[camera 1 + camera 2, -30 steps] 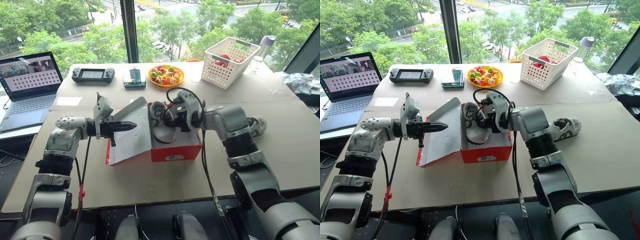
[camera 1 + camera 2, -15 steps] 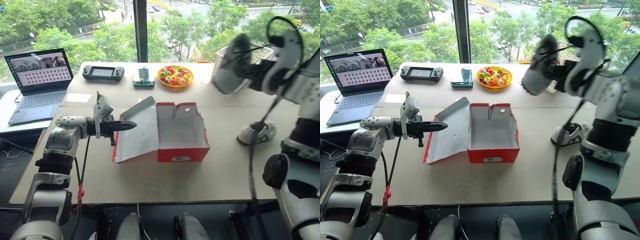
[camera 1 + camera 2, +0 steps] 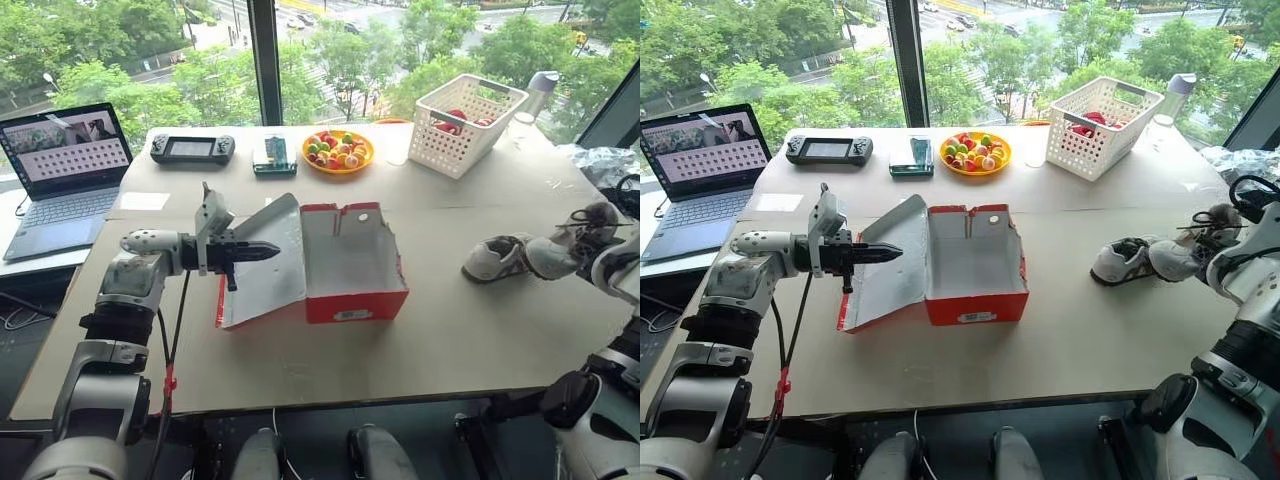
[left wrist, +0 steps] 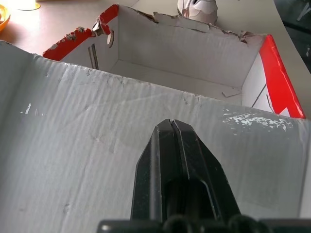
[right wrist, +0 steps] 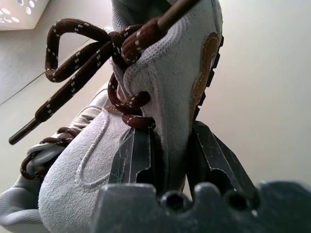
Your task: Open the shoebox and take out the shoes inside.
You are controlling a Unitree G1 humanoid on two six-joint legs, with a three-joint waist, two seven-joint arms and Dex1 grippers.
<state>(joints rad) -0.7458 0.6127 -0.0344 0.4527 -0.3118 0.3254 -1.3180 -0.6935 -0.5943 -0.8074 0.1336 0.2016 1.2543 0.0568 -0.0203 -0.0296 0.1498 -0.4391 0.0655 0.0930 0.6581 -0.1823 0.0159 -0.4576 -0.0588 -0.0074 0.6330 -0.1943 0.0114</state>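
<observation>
Shoebox [image 3: 350, 265] sits open on the bench [image 3: 300, 350], its lid propped by the left jaws, pressed together. Right jaws clamp one shoe [image 5: 160, 97] just beside the other shoe [image 3: 495, 258].

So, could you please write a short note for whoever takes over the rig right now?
Left gripper: shut, its tip against the inside of the shoebox lid, propping it open.
Right gripper: shut on the second shoe, held by its side wall at the table's right edge.
First shoe: on the table, right of the shoebox.
Done: box open and empty, both shoes out.
Left: set the held shoe down beside the first.
</observation>
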